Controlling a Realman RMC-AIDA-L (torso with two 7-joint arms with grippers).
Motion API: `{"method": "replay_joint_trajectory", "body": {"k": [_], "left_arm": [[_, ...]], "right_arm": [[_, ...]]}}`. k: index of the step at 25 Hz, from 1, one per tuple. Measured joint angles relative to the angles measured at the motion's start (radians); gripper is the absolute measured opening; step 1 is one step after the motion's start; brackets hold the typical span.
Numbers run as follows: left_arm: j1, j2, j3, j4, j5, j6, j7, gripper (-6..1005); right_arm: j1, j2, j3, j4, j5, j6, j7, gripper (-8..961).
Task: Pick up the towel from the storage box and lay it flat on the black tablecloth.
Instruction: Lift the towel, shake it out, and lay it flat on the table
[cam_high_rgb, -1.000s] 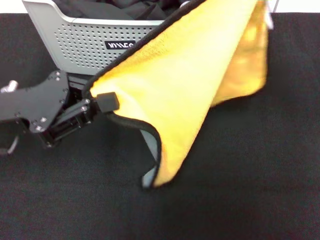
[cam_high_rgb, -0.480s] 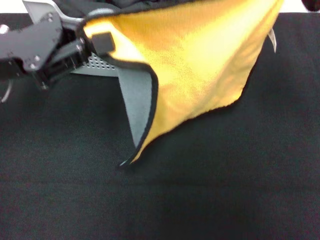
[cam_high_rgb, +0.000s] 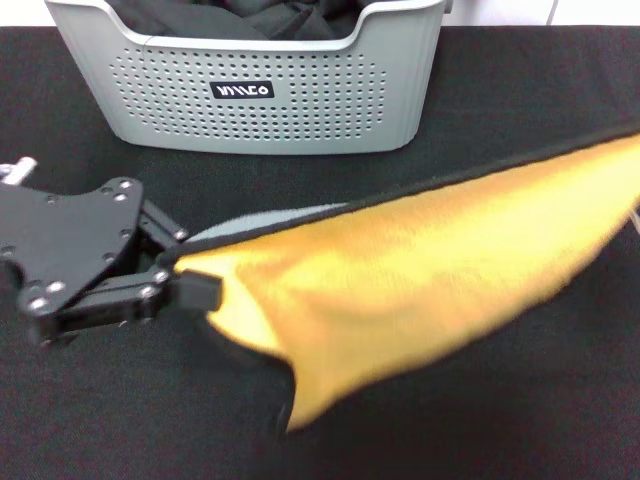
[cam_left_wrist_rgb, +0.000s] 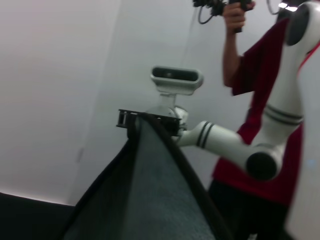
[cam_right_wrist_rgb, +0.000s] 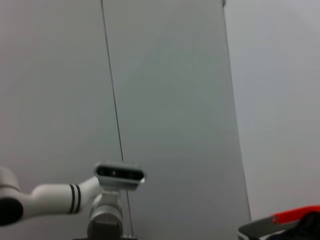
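The left gripper (cam_high_rgb: 195, 290) has its jaws closed on one corner of the towel (cam_high_rgb: 420, 270). The towel stretches out above the black tablecloth (cam_high_rgb: 480, 420), yellow side up. The storage box (cam_high_rgb: 260, 100) sits behind. I cannot tell about the right jaws.

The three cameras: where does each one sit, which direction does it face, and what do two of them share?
Head view: looks forward and down at the black tablecloth, storage box and towel; the left hand shows, gripping the towel's corner.
Left wrist view: faces the other arm's wrist camera along the towel's grey side; a white arm shows.
Right wrist view: faces a grey wall and likewise the other arm's wrist camera.
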Motion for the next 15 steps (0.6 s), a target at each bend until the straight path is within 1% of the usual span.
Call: {"method": "replay_joint_trajectory", "body": {"k": [1, 2, 4, 5, 6, 7, 9, 10, 12, 13, 15], "left_arm": [[0.005, 0.021, 0.044, 0.012, -0.047, 0.000, -0.030, 17], [0.008, 0.037, 0.079, 0.021, -0.085, 0.001, -0.052, 17], [0.014, 0.062, 0.135, 0.041, -0.154, 0.001, -0.101, 16], [0.013, 0.064, 0.139, 0.040, -0.158, 0.000, -0.118, 16], [0.012, 0.063, 0.136, 0.035, -0.154, -0.001, -0.127, 15], [0.005, 0.056, 0.124, 0.019, -0.128, -0.004, -0.135, 15], [-0.026, 0.030, 0.062, -0.048, -0.029, -0.007, -0.133, 14], [-0.054, 0.013, 0.006, -0.100, 0.049, -0.009, -0.126, 14], [-0.118, -0.023, -0.144, -0.210, 0.237, -0.019, -0.101, 14], [-0.147, -0.036, -0.217, -0.246, 0.344, -0.040, -0.093, 13], [-0.189, -0.059, -0.318, -0.277, 0.515, -0.102, -0.089, 13]], "right_arm": [[-0.022, 0.000, 0.011, -0.010, 0.022, 0.016, 0.022, 7], [-0.040, 0.000, 0.017, -0.021, 0.041, 0.022, 0.039, 7], [-0.075, 0.003, 0.016, -0.045, 0.068, 0.026, 0.068, 7], [-0.075, 0.003, 0.016, -0.045, 0.068, 0.026, 0.068, 7], [-0.086, 0.004, -0.021, -0.032, 0.036, 0.011, 0.070, 7], [-0.080, 0.004, -0.045, 0.000, 0.005, -0.009, 0.058, 7], [-0.064, 0.004, -0.078, 0.054, -0.036, -0.043, 0.037, 7], [-0.038, 0.003, -0.101, 0.114, -0.071, -0.079, 0.014, 7], [0.032, 0.002, -0.135, 0.256, -0.133, -0.144, -0.033, 7], [0.073, 0.001, -0.144, 0.317, -0.152, -0.168, -0.054, 7], [0.166, -0.001, -0.158, 0.469, -0.185, -0.214, -0.102, 7]]}}
